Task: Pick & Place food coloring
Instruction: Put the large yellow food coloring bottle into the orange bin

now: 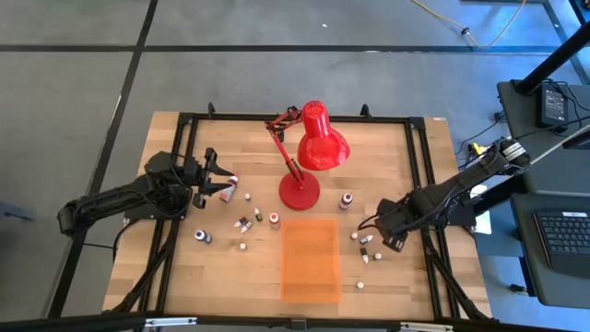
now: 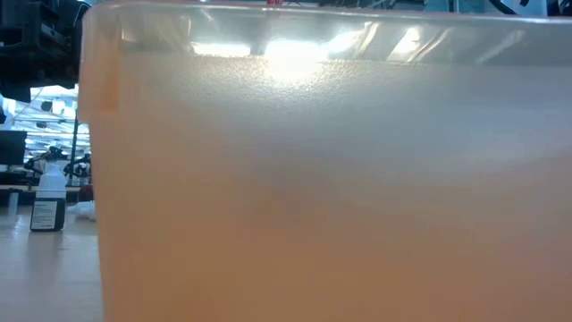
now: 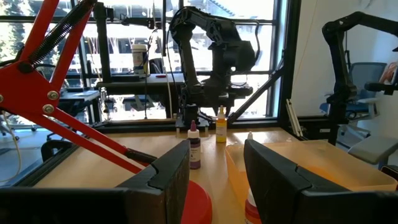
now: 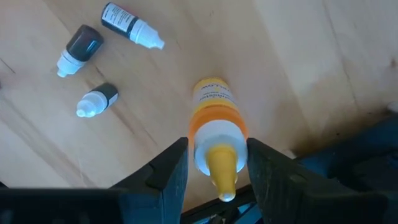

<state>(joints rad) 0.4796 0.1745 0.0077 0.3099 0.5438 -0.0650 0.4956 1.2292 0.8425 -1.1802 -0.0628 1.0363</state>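
The right claw (image 4: 217, 163) is open above a yellow bottle (image 4: 214, 127) of food coloring, its two fingers not yet closed on the white collar just below the pointed cap. From above, that claw (image 1: 392, 235) is sitting low over the worktop (image 1: 387, 157), just to the right of the orange tray (image 1: 310, 259). Three dark bottles (image 4: 93, 53) are lying on the wood close by it.

The left claw (image 3: 214, 171) is standing partly apart with nothing between its fingers. It is hanging near the worktop's left side (image 1: 224, 187), facing across toward the red lamp (image 1: 309, 152). A red-bodied bottle (image 1: 231, 192) is lying just beside it.

As far as I can judge, the job is barely getting started. The tray is looking empty from above, though its tint could be hiding something small. Most of the bottles are lying scattered on the wood: a cluster (image 1: 249, 221) left of the tray, one blue (image 1: 201, 236) farther left, one standing (image 1: 346, 200) by the lamp base, and a few loose ones (image 1: 367, 254) on the right. The yellow one is waiting to be carried over, and nearly all the others are waiting to be picked.
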